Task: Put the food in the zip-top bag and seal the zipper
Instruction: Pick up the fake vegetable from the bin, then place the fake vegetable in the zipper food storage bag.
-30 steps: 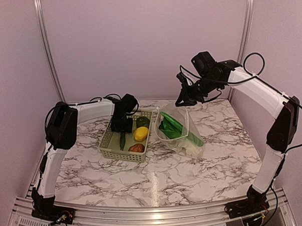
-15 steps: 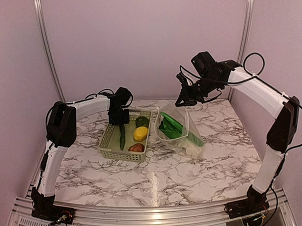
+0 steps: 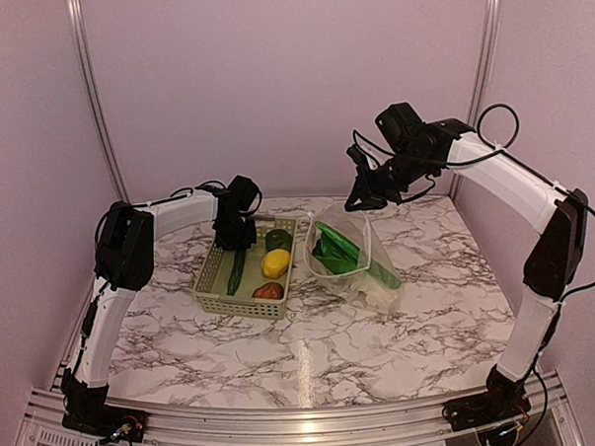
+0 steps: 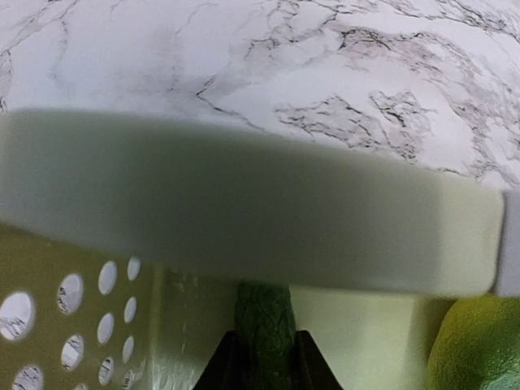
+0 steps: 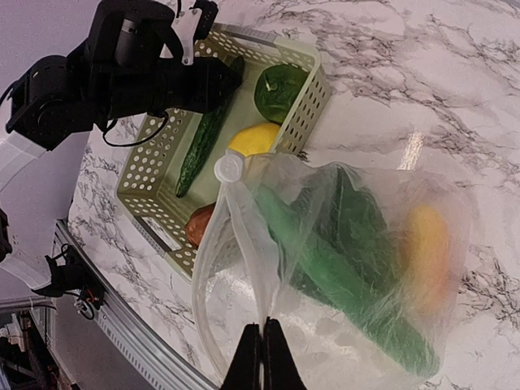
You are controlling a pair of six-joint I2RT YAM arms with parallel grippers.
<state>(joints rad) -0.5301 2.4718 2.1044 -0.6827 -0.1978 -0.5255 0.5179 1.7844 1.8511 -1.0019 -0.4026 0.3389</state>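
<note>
My left gripper is shut on the far end of a long dark green cucumber, whose other end lies in the pale green basket. The left wrist view shows the cucumber between my jaws, under the basket rim. My right gripper is shut on the mouth edge of the clear zip-top bag and holds it up and open. In the right wrist view the zipper strip runs into my gripper. The bag holds green vegetables and an orange-yellow piece.
The basket also holds a yellow oval fruit, a dark green rounded vegetable and a brown round piece. The basket stands left of the bag on the marble table. A purple wall and metal posts close the back.
My left gripper has drawn back toward the basket's far edge and closed on the cucumber, which lies slanted. The right arm and the bag have not moved.
</note>
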